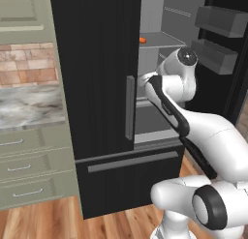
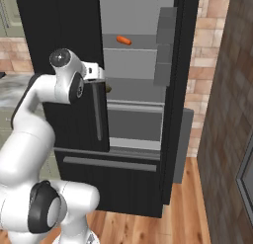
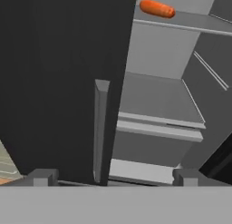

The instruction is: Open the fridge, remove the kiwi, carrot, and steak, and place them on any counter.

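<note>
Counter (image 1: 29,107) of grey-white marbled stone sits far left. Tall black double-door fridge (image 1: 97,64): right door open, left shut. Two-finger gripper (image 3: 113,177) spread, empty, facing the interior. Small orange carrot (image 3: 157,8) lies on the upper shelf. Opening step; next, reach toward the left door's handle.

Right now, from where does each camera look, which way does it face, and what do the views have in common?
Left base view: behind the arm on its left, facing the fridge and the counter; the arm rises at lower right.
Right base view: behind on the right, facing the open fridge compartment; the arm rises at lower left.
Hand view: on the hand, looking along the open fingers into the shelves.
Shared: all three show the carrot on a shelf and the shut door's handle.
</note>
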Available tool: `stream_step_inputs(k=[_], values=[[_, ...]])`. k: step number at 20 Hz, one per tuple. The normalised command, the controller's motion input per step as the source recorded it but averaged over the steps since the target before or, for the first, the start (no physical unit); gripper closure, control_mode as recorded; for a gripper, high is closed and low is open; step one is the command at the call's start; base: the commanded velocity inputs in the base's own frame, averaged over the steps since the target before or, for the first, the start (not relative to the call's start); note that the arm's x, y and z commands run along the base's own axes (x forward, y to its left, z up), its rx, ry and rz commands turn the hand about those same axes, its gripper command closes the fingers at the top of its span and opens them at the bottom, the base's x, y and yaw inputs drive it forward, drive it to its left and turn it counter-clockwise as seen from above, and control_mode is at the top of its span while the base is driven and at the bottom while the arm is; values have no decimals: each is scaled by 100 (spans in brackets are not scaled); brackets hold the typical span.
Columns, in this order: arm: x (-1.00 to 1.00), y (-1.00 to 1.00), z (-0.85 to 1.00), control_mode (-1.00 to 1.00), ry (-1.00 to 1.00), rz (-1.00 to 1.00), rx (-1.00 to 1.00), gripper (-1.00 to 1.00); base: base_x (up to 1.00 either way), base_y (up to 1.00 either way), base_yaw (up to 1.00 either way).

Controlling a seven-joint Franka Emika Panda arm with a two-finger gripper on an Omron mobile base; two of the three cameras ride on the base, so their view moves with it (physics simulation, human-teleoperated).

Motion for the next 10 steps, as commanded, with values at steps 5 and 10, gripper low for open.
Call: stream_step_inputs(k=[5, 10], values=[[9, 46, -28, -100, 0, -1, 0, -100, 0, 0, 0], [45, 26, -14, -100, 0, -6, 0, -100, 0, 0, 0]])
